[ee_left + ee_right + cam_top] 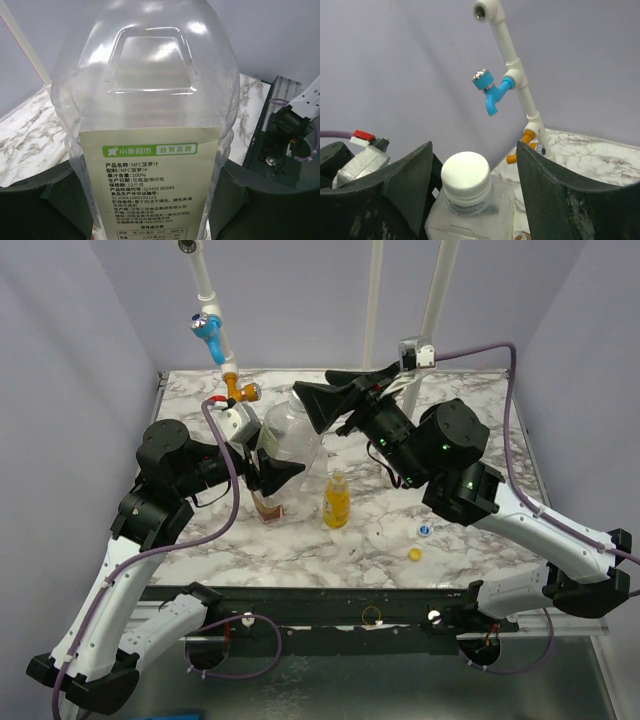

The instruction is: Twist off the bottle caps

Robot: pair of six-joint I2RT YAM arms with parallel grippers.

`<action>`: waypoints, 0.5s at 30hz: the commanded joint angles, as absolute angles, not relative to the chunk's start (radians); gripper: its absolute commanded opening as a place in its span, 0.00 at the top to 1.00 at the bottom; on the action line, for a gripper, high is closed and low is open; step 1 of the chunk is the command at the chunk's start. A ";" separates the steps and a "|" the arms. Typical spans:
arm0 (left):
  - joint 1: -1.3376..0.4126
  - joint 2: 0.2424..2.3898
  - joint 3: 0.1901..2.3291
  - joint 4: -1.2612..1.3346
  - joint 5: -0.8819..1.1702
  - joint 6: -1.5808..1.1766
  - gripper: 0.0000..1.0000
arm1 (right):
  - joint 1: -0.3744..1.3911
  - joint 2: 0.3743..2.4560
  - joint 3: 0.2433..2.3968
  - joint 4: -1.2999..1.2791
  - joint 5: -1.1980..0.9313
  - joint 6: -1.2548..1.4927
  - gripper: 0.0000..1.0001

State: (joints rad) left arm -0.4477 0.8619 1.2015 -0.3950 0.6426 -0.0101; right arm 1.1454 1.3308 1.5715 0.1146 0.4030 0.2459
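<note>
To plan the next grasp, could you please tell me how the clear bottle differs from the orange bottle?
The clear bottle is bigger and see-through; the orange bottle is smaller and orange. The clear bottle is gripped by the left gripper; the orange bottle stands free on the table. Both are plastic bottles.

Tabletop [300, 560]: white-grey marble pattern. Standing on it: 1 yellow-orange bottle [337, 500], upright, near centre; 1 brown bottle [268, 506] to its left, partly hidden. Lying loose to the right: 1 blue-and-white cap [425, 530] and 1 yellow cap [414, 553], near each other, not touching.
</note>
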 commanded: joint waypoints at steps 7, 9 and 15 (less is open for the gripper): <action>-0.453 0.847 1.216 -0.374 0.588 0.139 0.88 | 1.151 1.490 1.912 -0.222 0.307 0.238 0.25; -0.453 0.844 1.217 -0.373 0.585 0.150 0.89 | 1.151 1.529 1.971 -0.291 0.312 0.242 0.25; -0.453 0.832 1.210 -0.373 0.591 0.185 0.91 | 1.151 1.508 1.947 -0.290 0.368 0.254 0.30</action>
